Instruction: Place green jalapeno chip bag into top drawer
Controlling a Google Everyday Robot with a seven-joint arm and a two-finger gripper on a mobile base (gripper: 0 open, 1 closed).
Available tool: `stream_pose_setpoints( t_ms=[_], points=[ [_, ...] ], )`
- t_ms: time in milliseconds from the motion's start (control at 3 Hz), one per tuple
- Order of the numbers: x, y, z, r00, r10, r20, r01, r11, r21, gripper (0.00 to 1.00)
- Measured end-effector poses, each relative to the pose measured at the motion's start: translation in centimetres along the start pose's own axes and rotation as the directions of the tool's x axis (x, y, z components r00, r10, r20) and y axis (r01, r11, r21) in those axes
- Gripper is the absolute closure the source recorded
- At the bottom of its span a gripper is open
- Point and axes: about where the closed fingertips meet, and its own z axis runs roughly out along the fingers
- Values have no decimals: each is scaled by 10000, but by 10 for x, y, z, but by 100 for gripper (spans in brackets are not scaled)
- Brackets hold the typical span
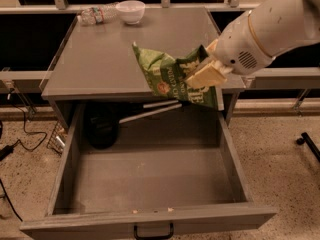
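The green jalapeno chip bag (172, 77) is crinkled, with white lettering, and hangs in the air over the cabinet top's front edge, above the back of the open drawer. My gripper (205, 73) comes in from the upper right on a white arm and is shut on the bag's right end, its cream fingers (206, 77) pinching it. The top drawer (150, 219) is pulled fully out below, a wide shallow grey box with a black handle (153, 232) on its front. Its inside floor is bare apart from a few crumbs and a dark round object and pale rod at the back left.
A clear plastic bottle (97, 15) lies beside a white bowl (130, 10) at the back of the grey cabinet top (100, 59). A dark round object (102, 126) and a pale rod (150, 112) sit inside the drawer, at its back left. Cables (15, 144) lie on the floor at left.
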Motion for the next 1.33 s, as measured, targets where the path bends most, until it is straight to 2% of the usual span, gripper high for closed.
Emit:
stream_pose_setpoints(
  t_ms=[667,1000,1333],
  points=[
    [15,50,33,9977,188,659,-198,9997,144,100],
    [33,69,80,9937,-225,1100,170,9986,508,100],
    [34,69,85,9935,-336,1085,277,9981,555,100]
  ],
)
